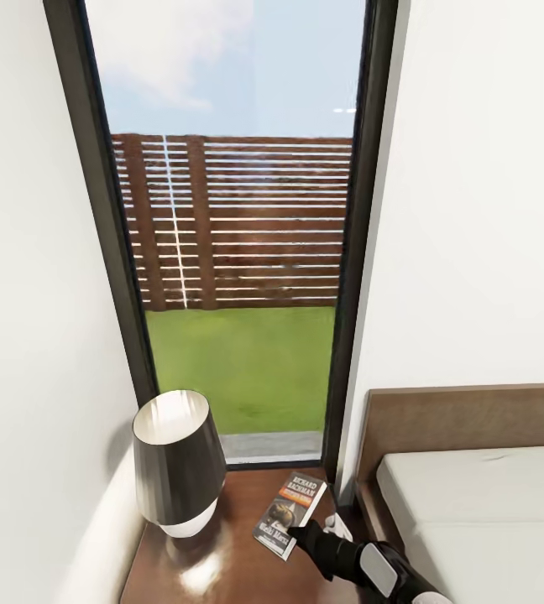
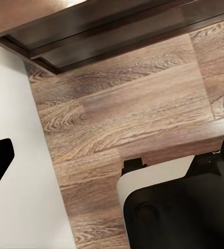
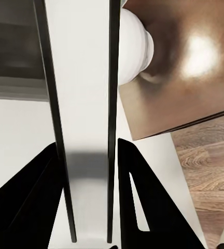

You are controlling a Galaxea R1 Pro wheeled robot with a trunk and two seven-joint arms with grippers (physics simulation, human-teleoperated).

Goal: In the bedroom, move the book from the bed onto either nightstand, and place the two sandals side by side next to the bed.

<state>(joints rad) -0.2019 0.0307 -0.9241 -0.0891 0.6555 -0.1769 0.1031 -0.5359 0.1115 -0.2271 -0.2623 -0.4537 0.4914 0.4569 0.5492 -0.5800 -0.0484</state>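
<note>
The right end effector (image 3: 88, 197) is clamped on the book (image 1: 290, 514), whose thin edge runs between its black fingers (image 3: 143, 202) in the right wrist view. The book hangs low over the nightstand (image 1: 222, 562), beside a dark lamp (image 1: 178, 461). The bed (image 1: 490, 495) stands just right. The left end effector is open and empty

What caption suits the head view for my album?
Right gripper setting the book on the nightstand beside a lamp.
</note>
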